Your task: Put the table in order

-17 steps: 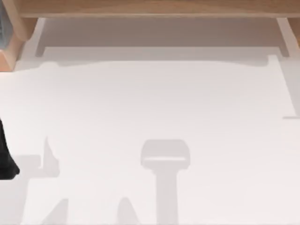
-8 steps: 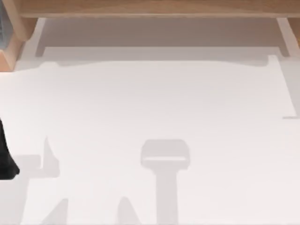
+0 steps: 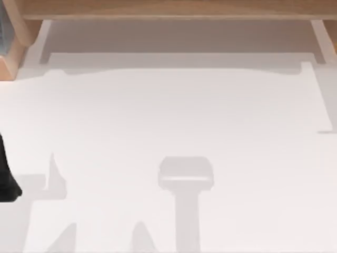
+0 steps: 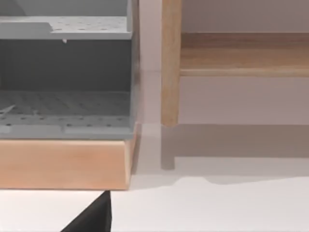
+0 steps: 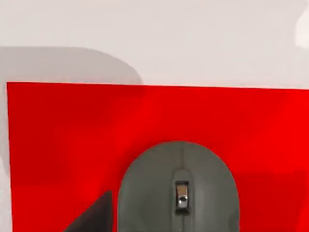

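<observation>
The table is a wide white top seen from above. A dark piece of my left arm pokes in at its left edge. In the left wrist view, a dark corner of my left gripper hangs over the white top, facing the back left corner. The right wrist view looks down on a grey computer mouse lying on a red mat on the white surface. A dark corner of my right gripper sits just beside the mouse; whether they touch is unclear.
A light-brown wooden shelf frame runs along the back edge. At the back left stands a grey perforated rack on a wooden base, next to a wooden post. Arm shadows fall across the front of the top.
</observation>
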